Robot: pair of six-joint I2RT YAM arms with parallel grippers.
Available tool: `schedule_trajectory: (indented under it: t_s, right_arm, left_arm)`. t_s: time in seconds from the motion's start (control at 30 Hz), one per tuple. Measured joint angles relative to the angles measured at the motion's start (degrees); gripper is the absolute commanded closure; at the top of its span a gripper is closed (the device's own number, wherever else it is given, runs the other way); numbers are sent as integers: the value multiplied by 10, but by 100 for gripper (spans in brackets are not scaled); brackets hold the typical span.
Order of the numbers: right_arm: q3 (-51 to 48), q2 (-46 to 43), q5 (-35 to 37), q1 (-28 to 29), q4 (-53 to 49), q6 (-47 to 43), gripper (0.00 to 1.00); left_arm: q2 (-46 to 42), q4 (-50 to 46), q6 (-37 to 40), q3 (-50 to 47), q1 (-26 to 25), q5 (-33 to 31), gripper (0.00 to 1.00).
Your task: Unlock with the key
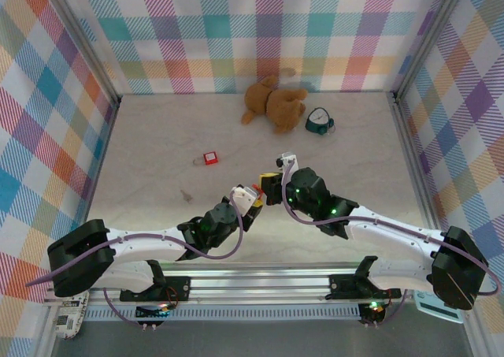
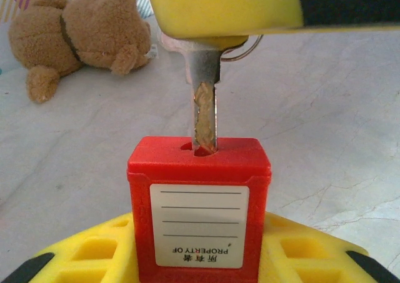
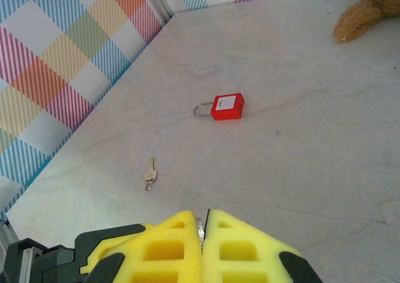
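Note:
My left gripper (image 2: 199,248) is shut on a red padlock (image 2: 199,202), which stands with its white label facing the left wrist camera and its keyhole face away from the fingers. The key (image 2: 204,108), slim and silvery, has its blade tip in the keyhole. Its head is pinched in my right gripper (image 3: 203,233), whose yellow fingers (image 2: 225,8) are shut on it; a silver sliver (image 3: 199,228) shows between them. In the top view the left gripper (image 1: 250,202) and the right gripper (image 1: 272,185) meet at mid-table. The padlock's shackle is hidden.
A second red padlock (image 3: 227,106) lies on the table (image 1: 354,160) to the left, and a loose small key (image 3: 150,172) lies nearer. A brown teddy bear (image 1: 273,103) and a teal object (image 1: 319,120) sit near the back wall.

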Motion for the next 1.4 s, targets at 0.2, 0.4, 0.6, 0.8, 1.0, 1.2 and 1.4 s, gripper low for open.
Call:
schedule_trajectory:
  t_s: [0.2,0.4,0.6,0.8,1.0,1.2,1.4]
  right_arm:
    - [-8,-5,6,7,10,0,99]
    - [-9,-3,-5,7,25,0,99]
    - [-14,10,-16,7,32,-3,98]
    - [-30,14,-30,7,52,-5,98]
    - [-45,17,-50,7,82,-11,96]
    - [-35,39,-58,7,86,-22,96]
    - [-19,42,-58,7,53,-24,90]
  left_arm:
    - [-18,-14,0,0,0,10,74]
    - [-29,-21,0,0,0,7,74]
    - [-30,-39,9,0,2,6,75]
    - [-35,-53,13,0,6,12,75]
    - [-46,-51,11,0,18,32,76]
    - [-48,-57,8,0,35,51,76]
    - [-48,-68,10,0,38,58,76]
